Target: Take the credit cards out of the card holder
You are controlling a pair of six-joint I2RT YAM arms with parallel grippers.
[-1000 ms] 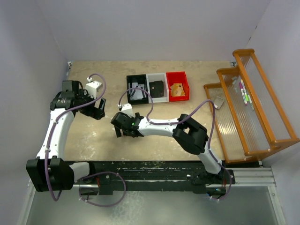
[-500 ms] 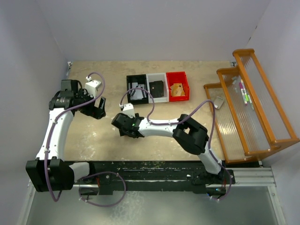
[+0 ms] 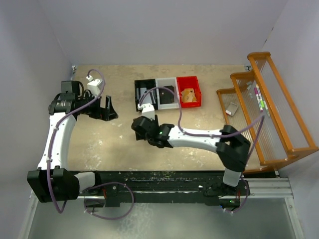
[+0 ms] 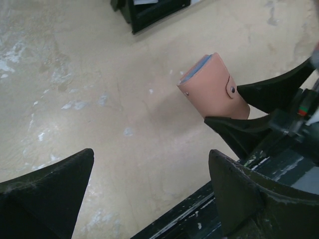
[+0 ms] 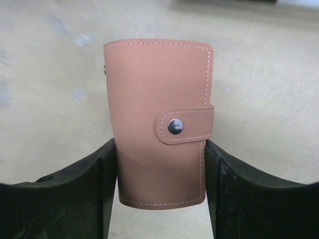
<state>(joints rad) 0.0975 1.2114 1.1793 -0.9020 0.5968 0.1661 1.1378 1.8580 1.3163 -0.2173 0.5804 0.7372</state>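
Observation:
The card holder [image 5: 159, 119] is salmon-pink and folded, with its snap tab fastened. My right gripper [image 5: 160, 149] is shut on its lower half, one finger on each side, and holds it upright above the table. In the left wrist view the card holder [image 4: 214, 88] sticks out from the right gripper's fingers [image 4: 261, 92], with a blue-grey edge at its far end. No credit cards show. In the top view the right gripper [image 3: 141, 125] hides the holder. My left gripper [image 3: 107, 109] is open and empty, to the left of it; its fingers [image 4: 47, 191] are spread wide.
A black bin [image 3: 138, 94], a white bin [image 3: 167, 82] with a black wallet and a red bin [image 3: 189, 80] with a tan-orange wallet stand in a row at the back. Pale flat pieces lie in the black bin. An orange rack [image 3: 264, 109] fills the right side.
My right arm has swung to the right and its gripper has moved right and slightly back with the card holder. My left gripper has moved back and turned toward the right gripper.

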